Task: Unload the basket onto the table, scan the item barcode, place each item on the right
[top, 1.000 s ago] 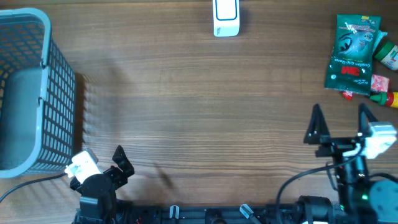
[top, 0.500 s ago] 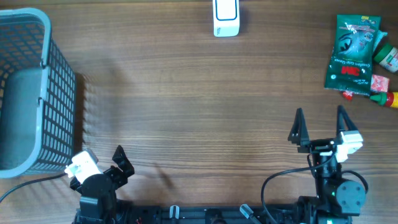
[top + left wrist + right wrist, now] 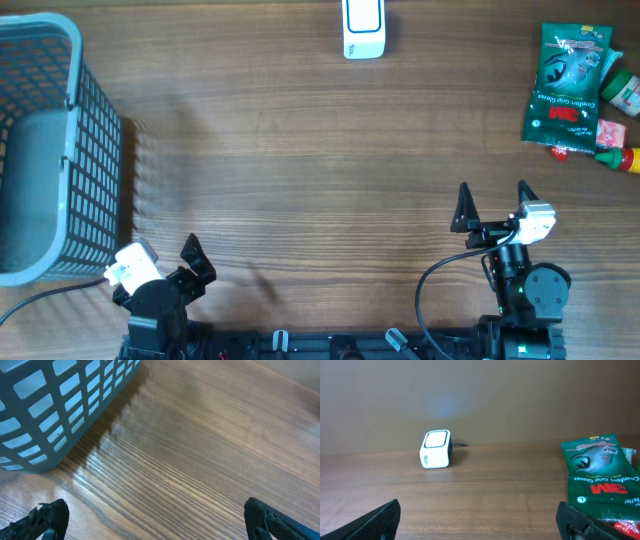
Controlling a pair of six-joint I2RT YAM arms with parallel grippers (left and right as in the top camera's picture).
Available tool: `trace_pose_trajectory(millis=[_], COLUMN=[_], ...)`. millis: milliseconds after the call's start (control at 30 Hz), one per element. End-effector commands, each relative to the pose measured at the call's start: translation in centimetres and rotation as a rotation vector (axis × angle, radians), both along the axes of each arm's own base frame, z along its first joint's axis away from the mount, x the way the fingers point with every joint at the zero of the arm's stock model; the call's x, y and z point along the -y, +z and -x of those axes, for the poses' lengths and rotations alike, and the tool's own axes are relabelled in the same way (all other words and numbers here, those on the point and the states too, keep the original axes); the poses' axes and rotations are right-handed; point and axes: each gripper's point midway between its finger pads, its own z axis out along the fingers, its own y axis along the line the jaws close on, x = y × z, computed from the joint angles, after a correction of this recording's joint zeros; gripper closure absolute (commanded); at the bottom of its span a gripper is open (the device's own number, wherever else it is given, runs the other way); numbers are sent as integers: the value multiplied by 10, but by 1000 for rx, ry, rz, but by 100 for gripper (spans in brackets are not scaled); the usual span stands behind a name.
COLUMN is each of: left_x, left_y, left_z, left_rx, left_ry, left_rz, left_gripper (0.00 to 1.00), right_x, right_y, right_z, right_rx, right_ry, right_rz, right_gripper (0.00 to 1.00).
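Desk [image 3: 300, 150] scene: green glove pack [image 3: 566, 85] lies at far right edge, long axis pointing away from robot, ahead-right of right jaws, spread wide, empty. Left jaws, also spread, beside basket [image 3: 100, 150], well apart from pack. White scanner [image 3: 363, 28] far centre.

We read text on only one thing, the green glove pack [image 3: 599, 477]: "Comfort Grip Gloves", a red "3M" logo below it, and an "L" in a circle at lower left. Print on the small items [image 3: 609, 131] beside it and on the white scanner [image 3: 436, 449] is too small to read.
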Motion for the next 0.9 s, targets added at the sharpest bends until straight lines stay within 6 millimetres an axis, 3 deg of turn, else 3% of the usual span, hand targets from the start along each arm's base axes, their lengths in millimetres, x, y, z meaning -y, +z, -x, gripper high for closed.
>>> trace_pose_trajectory(millis=[0, 667, 767, 867], left_x=[-3, -3, 14, 19], left_y=[0, 0, -3, 11], left_z=[0, 1, -2, -13], left_rx=[9, 10, 2, 78], left_ry=[21, 21, -57, -75], left_rz=[1, 1, 62, 87], left_gripper=[0, 0, 0, 0], right_x=[-1, -1, -1, -1], right_y=[2, 1, 1, 2], right_z=[0, 0, 0, 0], right_rx=[8, 7, 7, 8], right_ry=[5, 5, 5, 5], right_rz=[-1, -2, -2, -2], right_gripper=[0, 0, 0, 0])
